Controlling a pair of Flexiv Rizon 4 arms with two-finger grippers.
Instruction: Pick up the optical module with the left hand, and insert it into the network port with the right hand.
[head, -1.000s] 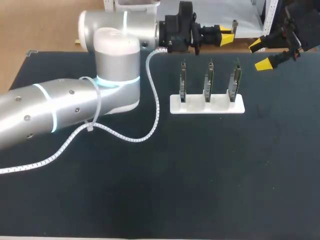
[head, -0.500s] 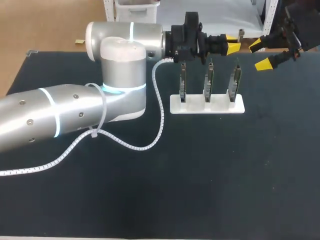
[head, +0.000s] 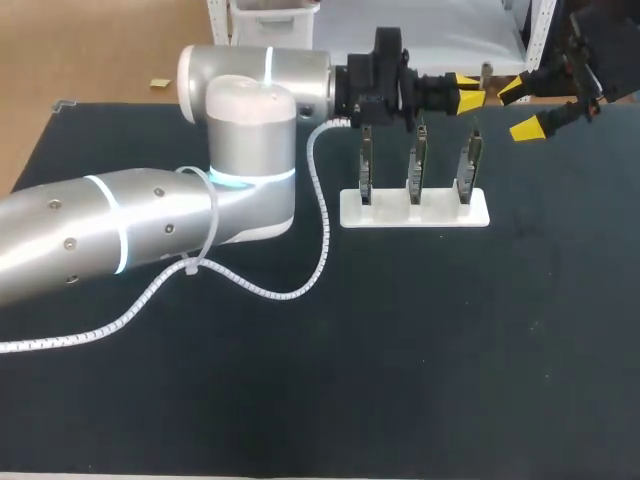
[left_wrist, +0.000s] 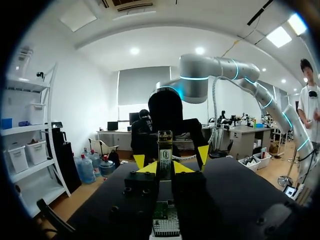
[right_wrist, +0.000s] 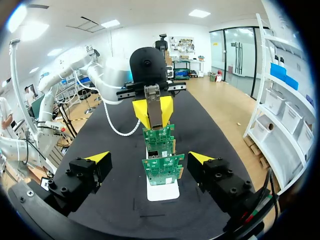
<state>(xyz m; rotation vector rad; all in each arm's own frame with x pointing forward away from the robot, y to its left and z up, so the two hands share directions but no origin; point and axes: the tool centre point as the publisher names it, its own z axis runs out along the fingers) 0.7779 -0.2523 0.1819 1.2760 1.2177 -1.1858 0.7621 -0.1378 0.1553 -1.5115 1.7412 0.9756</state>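
The left gripper (head: 466, 94) clamps the slim silver optical module (right_wrist: 153, 107), seemingly upright between its fingers. The module sits straight ahead of the right gripper (head: 522, 108), whose fingers are spread, beyond the upright green circuit boards (right_wrist: 162, 169).

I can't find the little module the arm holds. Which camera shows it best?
The right wrist view: the optical module is a grey bar clamped between the left gripper's yellow tips. The left wrist view shows its labelled side close up. In the head view it is only a small stub at the yellow tips.
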